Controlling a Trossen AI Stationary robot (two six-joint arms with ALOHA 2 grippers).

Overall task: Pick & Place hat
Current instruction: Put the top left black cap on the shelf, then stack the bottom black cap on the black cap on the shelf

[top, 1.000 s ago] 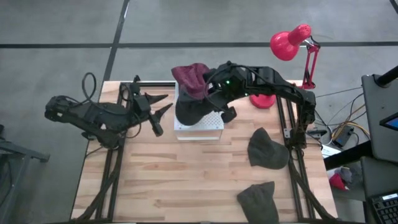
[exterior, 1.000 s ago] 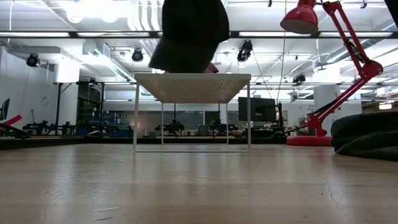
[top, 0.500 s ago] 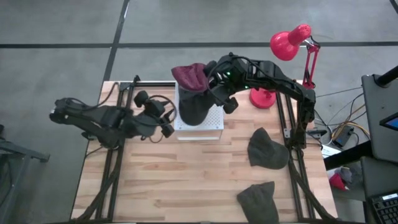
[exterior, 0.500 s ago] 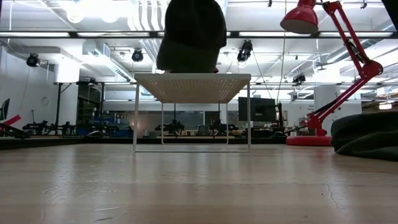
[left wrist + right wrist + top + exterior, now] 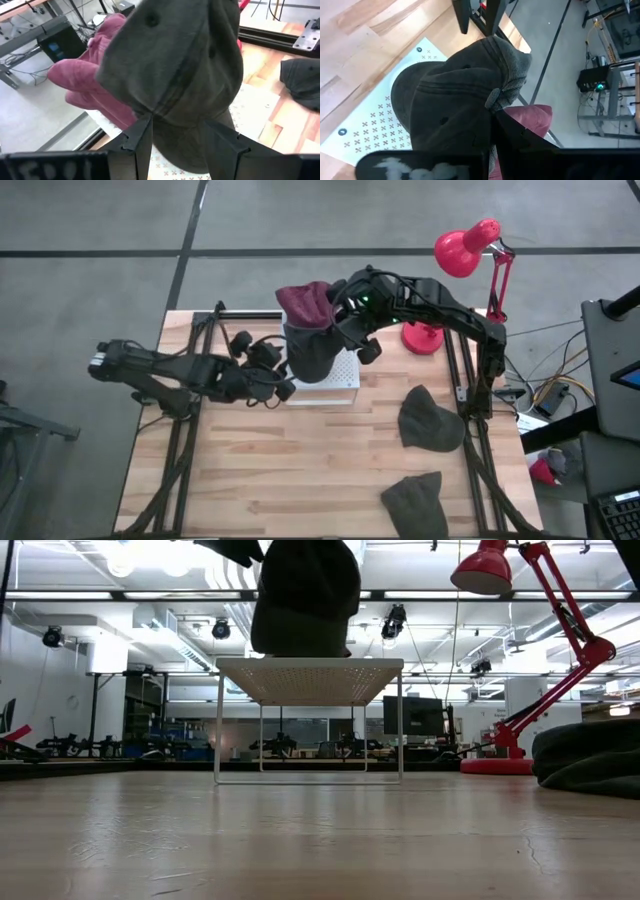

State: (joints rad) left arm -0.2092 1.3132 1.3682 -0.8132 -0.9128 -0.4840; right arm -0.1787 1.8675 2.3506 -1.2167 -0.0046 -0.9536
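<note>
My right gripper [image 5: 345, 330] is shut on a dark grey cap [image 5: 312, 352] and holds it upright over the white perforated stand [image 5: 342, 385]. In the low view the cap [image 5: 305, 595] meets the stand top [image 5: 310, 667] with its lower edge. A maroon hat [image 5: 305, 302] lies on the stand's far side, behind the cap. My left gripper [image 5: 180, 145] is open at the stand's left near corner [image 5: 284, 386]. Its fingers [image 5: 137, 140] stand on either side of the cap's lower part [image 5: 180, 125]. Whether they touch it, I cannot tell. My right gripper pinches a bunched fold of the cap's crown [image 5: 495, 97] between its two fingers [image 5: 517, 134]. It comes slanting down from the table's far right. The cap hangs below the fingers with its brim [image 5: 405, 92] on the stand.
A second dark cap [image 5: 432, 420] and an olive one [image 5: 415, 502] lie on the table's right near part. A red desk lamp [image 5: 465, 250] stands with its base [image 5: 422, 340] at the far right. Bare wood spreads left and near of the stand.
My left arm has swung toward the table's right and reached the stand, its open fingers now beside the grey cap. My right gripper has shifted slightly toward the far edge. The cap has gone from tilted to more upright on the stand.
</note>
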